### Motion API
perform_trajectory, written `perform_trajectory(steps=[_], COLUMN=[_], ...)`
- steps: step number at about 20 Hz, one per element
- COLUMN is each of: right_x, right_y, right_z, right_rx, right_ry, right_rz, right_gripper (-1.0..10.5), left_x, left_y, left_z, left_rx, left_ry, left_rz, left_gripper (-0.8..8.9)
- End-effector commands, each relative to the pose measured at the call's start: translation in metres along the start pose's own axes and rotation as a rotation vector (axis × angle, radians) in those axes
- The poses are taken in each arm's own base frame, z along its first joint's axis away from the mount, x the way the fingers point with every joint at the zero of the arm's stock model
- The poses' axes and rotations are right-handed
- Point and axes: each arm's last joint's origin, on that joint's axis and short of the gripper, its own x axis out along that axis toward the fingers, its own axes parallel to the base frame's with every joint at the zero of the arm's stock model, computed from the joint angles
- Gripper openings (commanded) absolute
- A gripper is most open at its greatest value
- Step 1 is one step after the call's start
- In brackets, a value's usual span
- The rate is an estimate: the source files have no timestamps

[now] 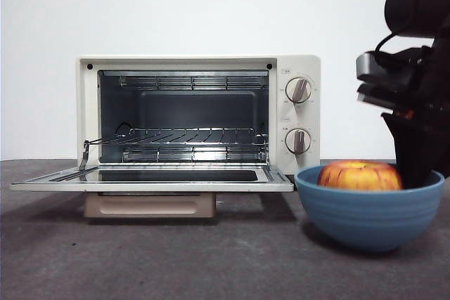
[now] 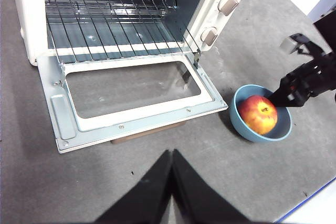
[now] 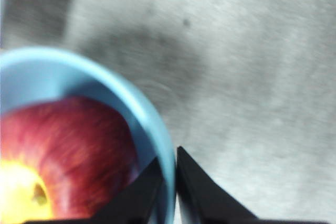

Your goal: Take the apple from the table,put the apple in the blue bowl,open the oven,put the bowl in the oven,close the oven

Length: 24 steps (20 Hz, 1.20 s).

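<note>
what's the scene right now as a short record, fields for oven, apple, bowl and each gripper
oven: door folded down flat, rack inside bare
apple: in the blue bowl
blue bowl: on the table, beside the oven's knob side
right gripper: shut on the bowl's rim, one jaw inside, one outside
left gripper: shut, holding nothing, above the table in front of the open door

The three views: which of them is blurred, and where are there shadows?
Right wrist view: soft and blurred, the apple and blue bowl smeared. Front view: sharp, only the right gripper slightly blurred; shadow under the oven door. Left wrist view: sharp, even light.
</note>
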Motion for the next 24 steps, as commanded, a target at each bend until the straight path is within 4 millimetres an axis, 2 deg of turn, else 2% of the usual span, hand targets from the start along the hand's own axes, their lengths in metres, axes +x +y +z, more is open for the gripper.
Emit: perform_trajectory(steps=[1, 6, 8, 10, 16, 20, 24], right_x=[-0.014, -0.044, -0.047, -0.049, -0.03, -0.012, -0.002], right_y=[0.014, 0.061, 0.083, 0.095, 0.119, 0.126, 0.127], right_z=[0.002, 0.018, 0.034, 0.053, 0.111, 0.131, 0.14], right_rx=[0.008, 0.008, 0.021, 0.04, 0.165, 0.26, 0.34], right_ry=[-0.054, -0.149, -0.199, -0.232, -0.249, -0.25, -0.269], right_rz=[0.058, 0.179, 0.22, 0.206, 0.209, 0.185, 0.148], right_gripper=[0.0, 0.0, 0.0, 0.0, 0.0, 0.0, 0.0], left_x=[0.0, 0.006, 0.006, 0.006, 0.005, 0.005, 0.005], left_y=[0.0, 0.003, 0.003, 0.003, 0.003, 0.003, 0.003], left_z=[0.001, -0.002, -0.002, -0.002, -0.002, -0.003, -0.003], left_rx=[0.002, 0.001, 0.002, 0.009, 0.01, 0.013, 0.014], left_ry=[-0.007, 0.001, 0.001, 0.001, 0.001, 0.0, -0.001], left_rz=[0.013, 0.021, 0.02, 0.021, 0.019, 0.018, 0.017], left_gripper=[0.06, 0.06, 0.06, 0.06, 0.07, 0.07, 0.07])
